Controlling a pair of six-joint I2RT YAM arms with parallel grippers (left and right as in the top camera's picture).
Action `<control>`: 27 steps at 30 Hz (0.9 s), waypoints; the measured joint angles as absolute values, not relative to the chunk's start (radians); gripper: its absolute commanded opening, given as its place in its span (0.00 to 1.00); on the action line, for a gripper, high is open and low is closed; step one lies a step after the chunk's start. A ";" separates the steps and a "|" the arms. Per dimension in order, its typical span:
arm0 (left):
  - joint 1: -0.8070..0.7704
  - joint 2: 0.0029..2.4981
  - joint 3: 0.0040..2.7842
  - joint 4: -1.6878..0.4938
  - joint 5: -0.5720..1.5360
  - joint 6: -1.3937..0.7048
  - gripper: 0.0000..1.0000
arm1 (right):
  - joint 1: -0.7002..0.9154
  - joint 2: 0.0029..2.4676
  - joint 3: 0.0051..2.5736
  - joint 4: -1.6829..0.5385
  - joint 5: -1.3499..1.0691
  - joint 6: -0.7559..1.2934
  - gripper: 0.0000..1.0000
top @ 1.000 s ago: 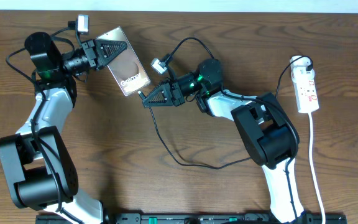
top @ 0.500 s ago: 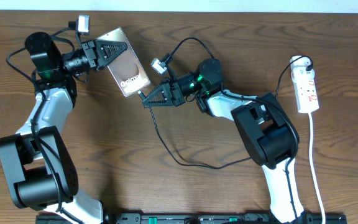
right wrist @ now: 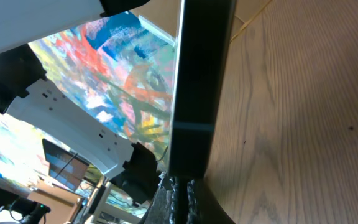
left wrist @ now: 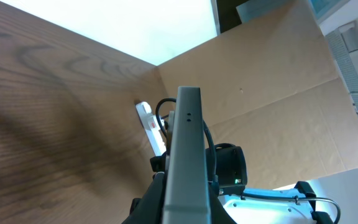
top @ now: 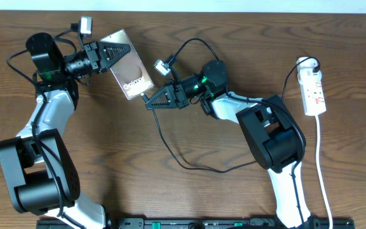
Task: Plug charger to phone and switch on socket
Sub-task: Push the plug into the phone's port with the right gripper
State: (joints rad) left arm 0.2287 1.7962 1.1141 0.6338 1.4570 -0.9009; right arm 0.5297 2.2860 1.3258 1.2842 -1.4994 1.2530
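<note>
The phone [top: 131,67], with white "Galaxy" lettering at its lower end, is held tilted above the table by my left gripper [top: 114,49], which is shut on its upper end. My right gripper [top: 151,100] is shut on the charger plug tip [top: 144,96], which touches the phone's lower edge. The black charger cable [top: 170,151] loops over the table towards the socket [top: 314,90] at the far right. In the left wrist view the phone [left wrist: 185,155] shows edge-on between my fingers. In the right wrist view my fingers [right wrist: 181,194] pinch the plug right against the dark phone edge [right wrist: 199,81].
The socket's thick white cord [top: 321,172] runs down the right side to the front edge. The socket also shows in the left wrist view [left wrist: 148,123], beyond the phone. The cable's slack loop lies mid-table between both arms.
</note>
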 measured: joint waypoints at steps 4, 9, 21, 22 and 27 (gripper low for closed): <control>0.229 1.796 1.114 0.634 1.456 -0.901 0.07 | 0.530 2.286 1.326 1.284 -1.488 1.253 0.01; 0.230 1.796 1.114 0.635 1.448 -0.900 0.07 | 0.530 2.286 1.326 1.284 -1.470 1.253 0.01; 0.236 1.796 1.114 0.636 1.420 -0.901 0.07 | 0.535 2.286 1.325 1.283 -1.416 1.254 0.01; 0.236 1.796 1.114 0.636 1.418 -0.901 0.08 | 0.535 2.286 1.325 1.283 -1.414 1.254 0.01; 0.240 1.796 1.114 0.638 1.417 -0.901 0.08 | 0.536 2.286 1.323 1.283 -1.399 1.257 0.01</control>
State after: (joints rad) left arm 0.2401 1.7962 1.1141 0.6384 1.4174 -0.9009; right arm 0.5358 2.2864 1.3228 1.2835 -1.3991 1.2568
